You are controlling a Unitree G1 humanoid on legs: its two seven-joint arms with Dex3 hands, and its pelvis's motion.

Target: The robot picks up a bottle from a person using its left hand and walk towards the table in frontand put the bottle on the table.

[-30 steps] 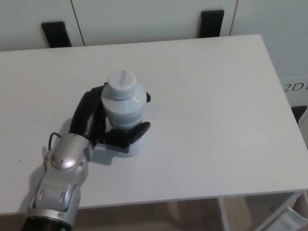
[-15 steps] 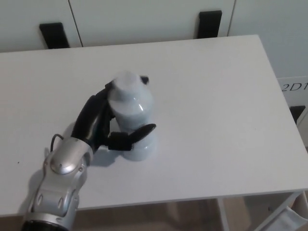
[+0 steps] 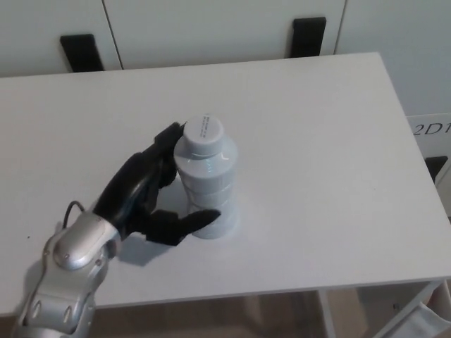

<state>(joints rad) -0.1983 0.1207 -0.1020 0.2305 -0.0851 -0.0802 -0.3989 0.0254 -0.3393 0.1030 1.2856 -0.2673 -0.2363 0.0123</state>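
Standing upright on the white table (image 3: 317, 141), a little left of its middle, the bottle (image 3: 206, 179) is seen from above, base on the surface. The left hand (image 3: 151, 193) is set low against the bottle's left and near side. Its black body is angled up and to the right from the wrist and partly curved about the bottle's lower half. The hand is opening and letting go of the bottle. The left forearm (image 3: 67, 271) is brought in from the lower left corner, crossing the table's near edge and pointed toward the bottle. A thin black cable (image 3: 70, 210) is looped at the wrist.

The bottle is pale opaque plastic, cylindrical, with ribbed rings round the body and a rounded shoulder. It is closed by a flat round white cap (image 3: 204, 131); small print on top is too small to be read. The hand is matte black and thick in shape. The forearm shell is glossy silver-grey, smooth and rounded, with moulded recesses. The table top is plain, matte, rectangular.

Behind it white cabinet fronts (image 3: 211, 24) are seen, with a black rectangular piece (image 3: 77, 49) at the left and a second black piece (image 3: 309, 35) further right. At the right edge a white surface marked "2D" (image 3: 431, 128) is partly shown.
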